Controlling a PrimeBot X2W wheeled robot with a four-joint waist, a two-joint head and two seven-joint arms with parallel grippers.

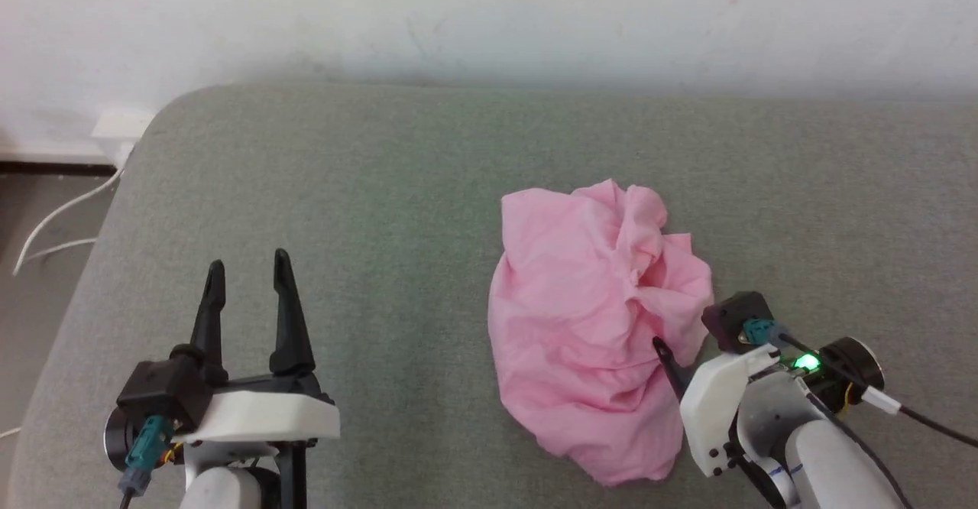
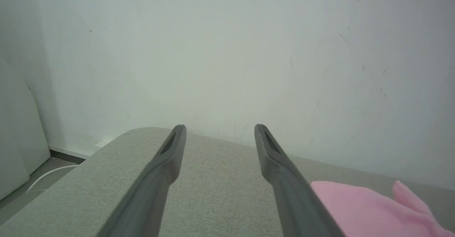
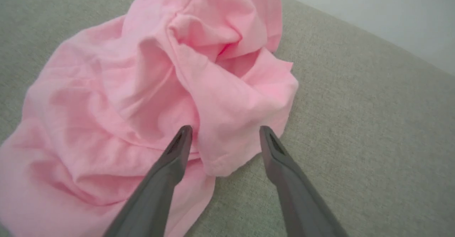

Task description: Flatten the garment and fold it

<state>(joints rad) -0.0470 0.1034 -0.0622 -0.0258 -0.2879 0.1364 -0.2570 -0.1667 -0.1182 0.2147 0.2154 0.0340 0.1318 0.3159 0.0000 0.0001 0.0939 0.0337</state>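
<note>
The garment (image 1: pixel 588 325) is a crumpled light pink heap on the grey cushion, right of centre in the head view. My right gripper (image 1: pixel 684 333) stands open at the heap's right edge, one dark finger (image 1: pixel 663 356) against the cloth. In the right wrist view its fingertips straddle a hemmed flap of the garment (image 3: pixel 142 87), with the right gripper (image 3: pixel 225 128) empty. My left gripper (image 1: pixel 248 263) is open over bare cushion at the lower left, well away from the cloth. The left wrist view has the left gripper (image 2: pixel 219 126) open and a corner of the garment (image 2: pixel 362 208) at the lower right.
The grey-green cushion (image 1: pixel 382 188) runs back to a white wall (image 1: pixel 489 12). Its rounded corner and left edge drop to the floor, where a white cable (image 1: pixel 53 226) lies below a wall socket (image 1: pixel 118 127). Bare cushion surrounds the heap on all sides.
</note>
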